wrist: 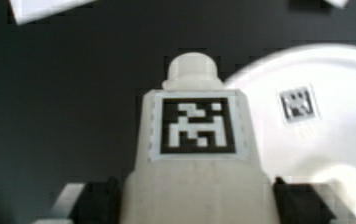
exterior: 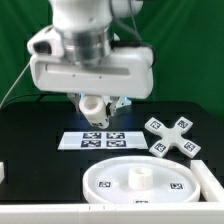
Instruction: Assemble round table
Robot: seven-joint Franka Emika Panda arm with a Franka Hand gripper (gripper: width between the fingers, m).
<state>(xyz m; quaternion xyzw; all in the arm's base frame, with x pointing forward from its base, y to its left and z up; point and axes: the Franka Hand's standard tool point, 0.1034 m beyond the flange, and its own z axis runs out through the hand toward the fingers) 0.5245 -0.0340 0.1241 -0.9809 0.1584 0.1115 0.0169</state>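
Observation:
My gripper (exterior: 98, 106) is shut on the white cylindrical leg (exterior: 92, 107) and holds it in the air above the marker board. In the wrist view the leg (wrist: 196, 130) fills the middle, its black-and-white tag facing the camera, with the dark fingers (wrist: 100, 200) pressed against both its sides. The large rimmed round disc (exterior: 138, 181) lies flat on the black table near the front, with a raised hub in its middle; part of it shows in the wrist view (wrist: 308, 100). The cross-shaped foot (exterior: 171, 135) lies at the exterior view's right.
The marker board (exterior: 103, 141) lies flat on the table under the gripper. A white rail (exterior: 40, 214) runs along the front edge, and a small white block (exterior: 3, 172) sits at the exterior view's left edge. A green curtain stands behind.

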